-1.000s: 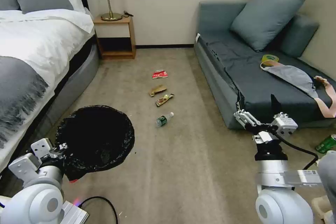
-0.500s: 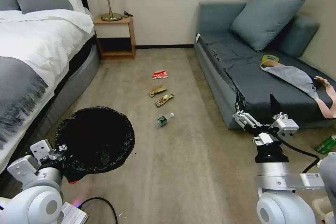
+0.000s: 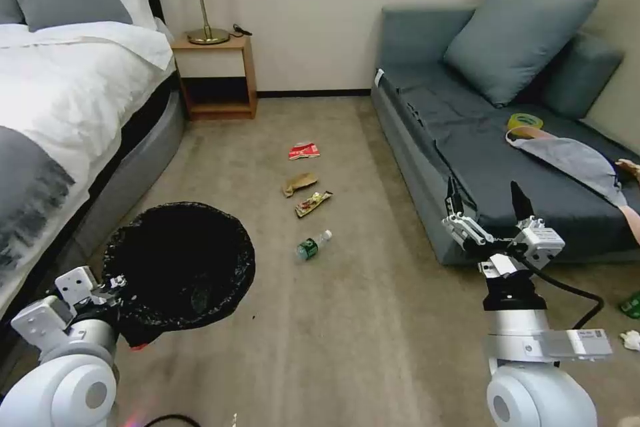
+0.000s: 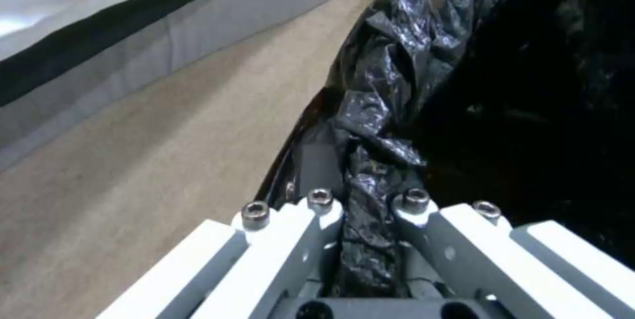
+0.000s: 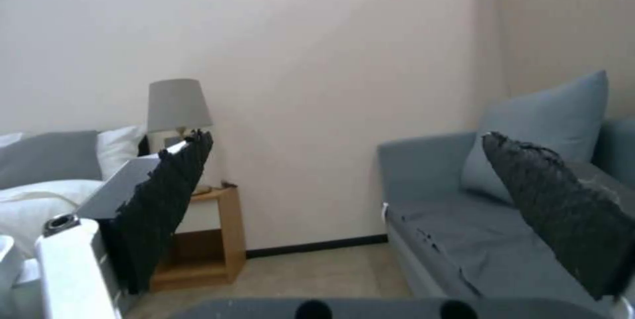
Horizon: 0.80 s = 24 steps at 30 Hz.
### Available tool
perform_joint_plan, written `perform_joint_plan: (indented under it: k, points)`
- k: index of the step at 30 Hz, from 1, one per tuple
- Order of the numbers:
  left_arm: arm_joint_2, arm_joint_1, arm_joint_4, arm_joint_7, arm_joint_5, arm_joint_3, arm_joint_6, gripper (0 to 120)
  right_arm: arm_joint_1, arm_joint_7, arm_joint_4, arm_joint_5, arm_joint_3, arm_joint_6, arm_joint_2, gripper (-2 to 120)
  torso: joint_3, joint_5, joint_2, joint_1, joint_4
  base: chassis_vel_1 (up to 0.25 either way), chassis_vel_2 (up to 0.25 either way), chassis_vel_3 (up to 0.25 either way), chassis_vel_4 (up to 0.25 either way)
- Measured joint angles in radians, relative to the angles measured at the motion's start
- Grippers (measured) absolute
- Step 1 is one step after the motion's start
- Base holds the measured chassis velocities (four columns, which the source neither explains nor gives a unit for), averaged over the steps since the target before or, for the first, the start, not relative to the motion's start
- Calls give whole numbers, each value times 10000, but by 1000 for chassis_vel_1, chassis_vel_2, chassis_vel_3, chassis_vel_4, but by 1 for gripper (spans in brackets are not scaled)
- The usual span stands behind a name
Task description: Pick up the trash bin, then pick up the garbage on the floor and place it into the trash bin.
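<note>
You have the trash bin (image 3: 180, 263) near left, beside the bed (image 3: 60, 113). Four pieces of garbage (image 3: 307, 203) line the floor (image 3: 347, 320) ahead, centre. The sofa (image 3: 480, 140) lies right, the nightstand (image 3: 215, 77) far left.

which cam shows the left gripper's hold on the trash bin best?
Left wrist view: the left gripper is shut on the bag-covered rim of the trash bin, bag bunched between its fingers. Head view shows the whole bin and gripper, but the contact is hidden. Right wrist view faces the sofa and wall.
</note>
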Motion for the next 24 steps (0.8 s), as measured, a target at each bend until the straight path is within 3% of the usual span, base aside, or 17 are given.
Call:
perform_joint_plan:
  k: [24]
  points:
    - [-2,-254,316,0,71,-148,0,3,282,-49,-374,-21,-63,-42,-108,100,0,0,0,0,0,-112,127,122,-121]
